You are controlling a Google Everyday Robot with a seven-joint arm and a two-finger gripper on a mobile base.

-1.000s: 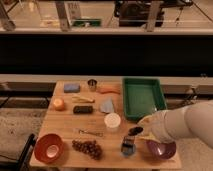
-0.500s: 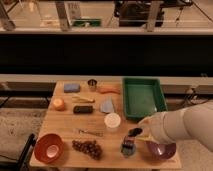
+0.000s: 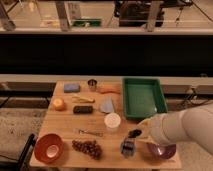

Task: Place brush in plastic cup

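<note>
**Figure.** A wooden table [image 3: 64,122] with 1 robot arm [image 3: 182,127] reaching in from the right. A blue cup is seen near the front edge, between the grapes [image 3: 87,148] and the purple bowl [image 3: 161,150], and in front of the white cup [image 3: 112,121]. The gripper [image 3: 134,133] is placed well above the blue cup. Its 2 fingers are pressed together, and whether the brush is touched cannot be told. A light-blue object is found near the middle of the table, just behind the white cup and left of the green tray [image 3: 144,97], apart from the blue cup.
</note>
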